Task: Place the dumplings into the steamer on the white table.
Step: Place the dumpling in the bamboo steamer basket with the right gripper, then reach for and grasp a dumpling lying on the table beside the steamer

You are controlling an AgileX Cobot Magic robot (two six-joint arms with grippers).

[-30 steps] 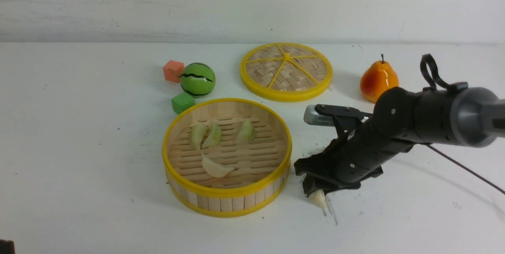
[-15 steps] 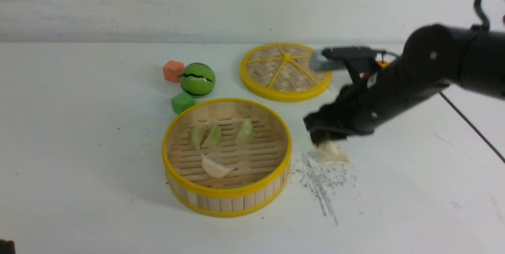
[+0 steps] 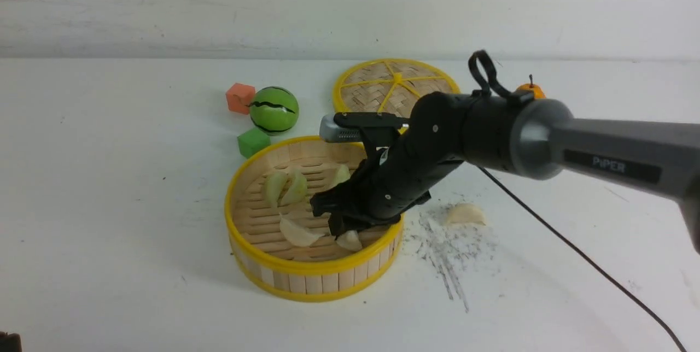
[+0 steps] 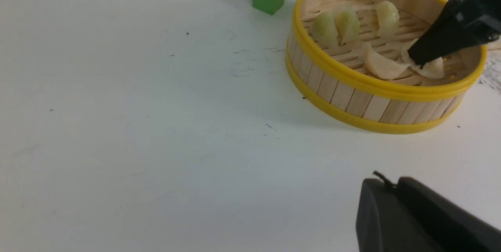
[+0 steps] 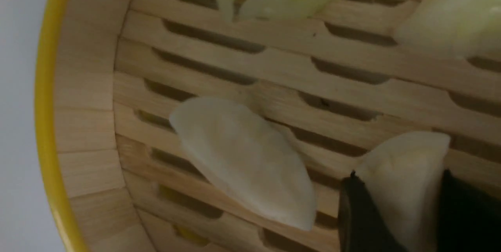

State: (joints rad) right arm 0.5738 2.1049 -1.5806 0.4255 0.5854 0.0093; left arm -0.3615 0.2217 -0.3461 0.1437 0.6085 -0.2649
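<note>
At five o'clock inside the steamer [image 3: 314, 267], the right gripper [image 3: 344, 230] clamps its jaws on a cream dumpling [image 3: 350, 241], held low for a gentle release; the left gripper's [image 4: 391, 205] jaws are shut.

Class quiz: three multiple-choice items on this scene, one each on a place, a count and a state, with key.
1. Where lies the dumpling outside the steamer? A on the lid; B by the scuff marks on the white table; C beside the green cube.
2. Green dumplings in the steamer? A three; B one; C five.
3. The right hand is: A open; B shut on a pear; C shut on a cream-white dumpling.
Key: 1B, it rests at the marks; 2A, three near its far wall; 3C, the wrist view shows the grip.
</note>
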